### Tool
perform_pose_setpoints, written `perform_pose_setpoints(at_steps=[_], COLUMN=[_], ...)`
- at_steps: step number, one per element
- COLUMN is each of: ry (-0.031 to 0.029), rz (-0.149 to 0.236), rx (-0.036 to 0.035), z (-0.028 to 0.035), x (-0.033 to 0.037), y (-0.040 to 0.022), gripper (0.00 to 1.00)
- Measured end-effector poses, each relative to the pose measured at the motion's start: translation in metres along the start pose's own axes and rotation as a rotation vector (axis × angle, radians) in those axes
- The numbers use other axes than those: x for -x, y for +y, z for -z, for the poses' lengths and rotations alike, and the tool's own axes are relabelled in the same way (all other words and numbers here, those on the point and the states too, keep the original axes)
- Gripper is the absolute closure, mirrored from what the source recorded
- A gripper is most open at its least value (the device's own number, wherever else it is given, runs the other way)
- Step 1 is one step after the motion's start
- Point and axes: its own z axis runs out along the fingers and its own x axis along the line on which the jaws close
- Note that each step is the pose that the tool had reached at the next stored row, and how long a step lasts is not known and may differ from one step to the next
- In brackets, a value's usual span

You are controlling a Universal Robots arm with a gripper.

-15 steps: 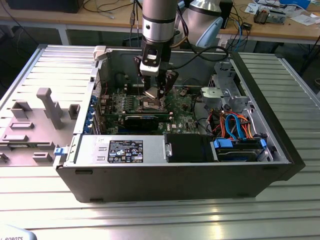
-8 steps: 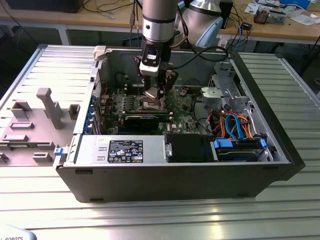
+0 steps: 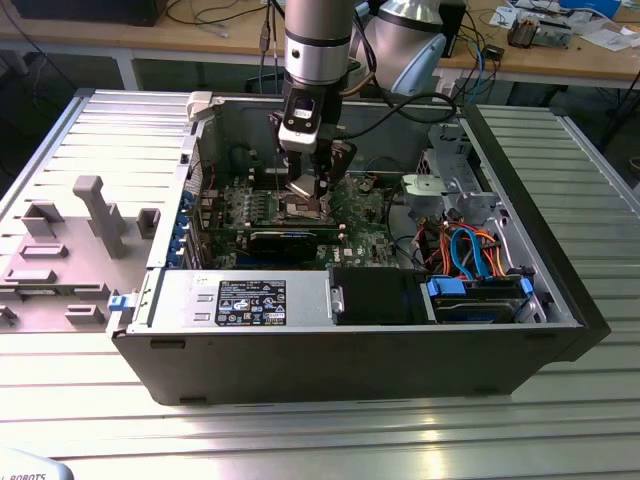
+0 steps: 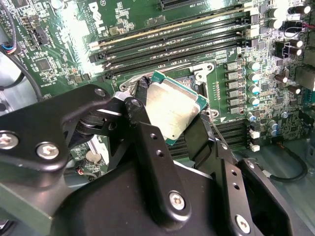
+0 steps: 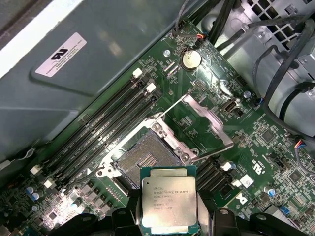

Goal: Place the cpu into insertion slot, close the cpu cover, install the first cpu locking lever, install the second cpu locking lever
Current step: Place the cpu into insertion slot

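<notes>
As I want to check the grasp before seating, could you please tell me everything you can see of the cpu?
The cpu is a flat square chip. It has a dull silver-grey metal lid with faint print, set on a green board that shows as a thin border around it. The tool grips it by two opposite edges. It hangs over the open slot and is not seated in it. The silvery cover stands swung open on the slot's far side, clear of the chip.
</notes>
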Motion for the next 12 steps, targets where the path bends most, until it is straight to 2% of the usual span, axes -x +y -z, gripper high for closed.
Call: perform_pose_setpoints(at_steps=[12], ry=[-0.0013], rz=[-0.012], rx=[-0.0023], z=[-0.0001], x=[0.0], y=[0.0], gripper=[0.45])
